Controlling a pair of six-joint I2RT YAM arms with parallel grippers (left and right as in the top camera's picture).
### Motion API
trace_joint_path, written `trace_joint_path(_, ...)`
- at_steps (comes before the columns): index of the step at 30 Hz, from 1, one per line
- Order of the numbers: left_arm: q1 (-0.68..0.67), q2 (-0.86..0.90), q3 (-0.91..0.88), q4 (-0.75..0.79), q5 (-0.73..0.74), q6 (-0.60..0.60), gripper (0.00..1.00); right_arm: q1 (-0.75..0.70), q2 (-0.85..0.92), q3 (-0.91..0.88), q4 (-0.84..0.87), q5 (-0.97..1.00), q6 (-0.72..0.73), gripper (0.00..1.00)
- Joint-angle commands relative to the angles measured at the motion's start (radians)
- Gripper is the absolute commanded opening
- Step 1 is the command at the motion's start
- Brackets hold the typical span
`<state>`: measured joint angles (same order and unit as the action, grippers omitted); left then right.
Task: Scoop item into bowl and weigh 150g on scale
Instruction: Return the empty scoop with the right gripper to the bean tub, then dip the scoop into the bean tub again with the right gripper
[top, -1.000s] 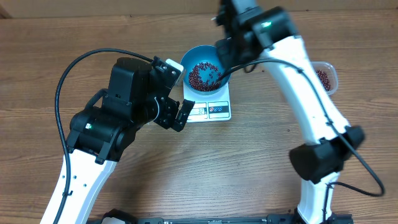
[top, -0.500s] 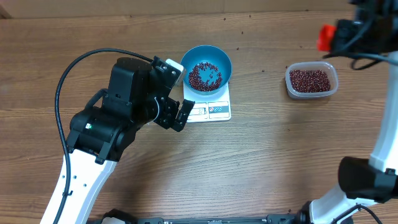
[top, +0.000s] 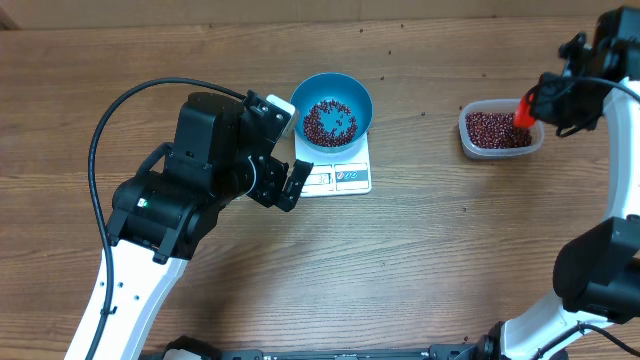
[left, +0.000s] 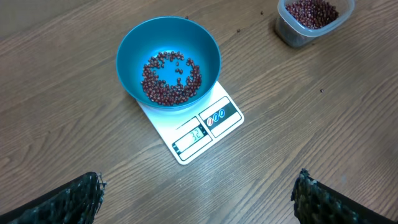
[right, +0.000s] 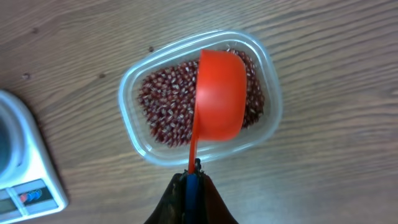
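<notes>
Blue bowl (top: 335, 86), one in number, sits on the single white scale (top: 340, 177) toward the 12 o'clock edge of the desk (top: 420, 250) and holds a thin layer of beans (top: 329, 122). A second, fuller batch fills the one clear tub (top: 500, 154) at the bowl's 3 o'clock. Of two arms, the left end effector (left: 199, 205), released with fingers spread wide, hovers at the scale's 8 o'clock, apart from it. The right end effector (right: 194, 177), clenched on the handle of one orange scoop (right: 221, 93), holds it over the tub's beans.
</notes>
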<state>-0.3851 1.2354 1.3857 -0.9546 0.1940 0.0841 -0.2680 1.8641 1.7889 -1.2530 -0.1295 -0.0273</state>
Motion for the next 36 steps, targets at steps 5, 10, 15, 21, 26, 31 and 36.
trace_joint_path(5, 0.005, 0.003, 0.018, 0.0, -0.007, -0.006, 1.0, -0.002, -0.005, -0.2, 0.193, -0.002, -0.007, 0.04)
trace_joint_path(10, 0.005, 0.003, 0.018, 0.0, -0.007, -0.006, 1.0, -0.002, -0.005, -0.29, 0.292, -0.094, -0.007, 0.04)
trace_joint_path(15, 0.005, 0.003, 0.018, 0.0, -0.007, -0.006, 0.99, -0.002, -0.003, -0.355, 0.319, -0.199, -0.008, 0.04)
trace_joint_path(21, 0.005, 0.003, 0.018, 0.0, -0.007, -0.006, 0.99, -0.002, -0.003, -0.381, 0.31, -0.294, -0.008, 0.04)
trace_joint_path(26, 0.005, 0.003, 0.018, 0.0, -0.007, -0.006, 1.0, -0.008, -0.003, -0.381, 0.306, -0.377, -0.007, 0.04)
trace_joint_path(31, 0.005, 0.003, 0.018, 0.0, -0.007, -0.006, 1.0, -0.041, -0.003, -0.381, 0.306, -0.457, -0.003, 0.04)
trace_joint_path(36, 0.005, 0.003, 0.018, 0.0, -0.007, -0.006, 1.0, -0.109, -0.003, -0.381, 0.305, -0.536, 0.001, 0.04)
